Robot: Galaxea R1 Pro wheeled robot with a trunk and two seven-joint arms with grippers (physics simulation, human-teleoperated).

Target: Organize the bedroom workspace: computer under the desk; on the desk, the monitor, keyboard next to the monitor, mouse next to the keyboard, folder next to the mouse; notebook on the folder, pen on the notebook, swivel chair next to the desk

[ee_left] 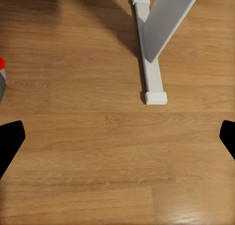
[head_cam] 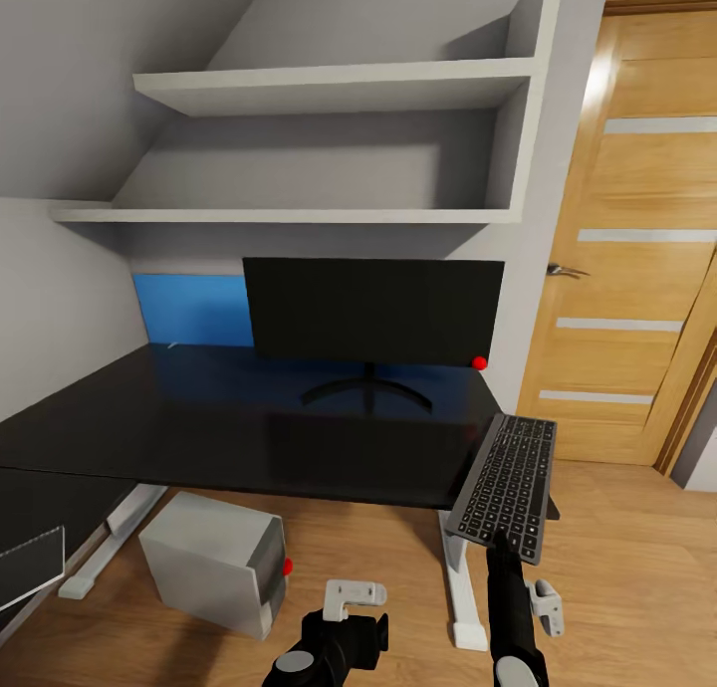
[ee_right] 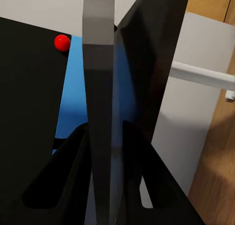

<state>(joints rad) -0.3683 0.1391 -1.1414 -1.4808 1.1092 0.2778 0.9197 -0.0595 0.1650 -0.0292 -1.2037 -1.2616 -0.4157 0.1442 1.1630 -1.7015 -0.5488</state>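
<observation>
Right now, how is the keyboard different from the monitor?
The monitor stands upright on its stand on the desk; the keyboard is tilted, held by the right gripper past the desk's right edge. The monitor is wider and plain black; the keyboard is slimmer, grey with dark keys. Both are flat rectangles.

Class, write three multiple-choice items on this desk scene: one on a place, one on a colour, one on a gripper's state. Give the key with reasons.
1. Where is the computer?
A. on the desk
B. on the floor under the desk
C. on a shelf
2. What colour is the desk top?
A. white
B. black
C. wooden
3. What is the right gripper doing?
A. clamping the keyboard
B. hanging open
C. gripping the monitor

Key: B, the grey box sits below the desk edge; B, its surface is black; A, the keyboard is pinched at its near edge beside the monitor.
</observation>
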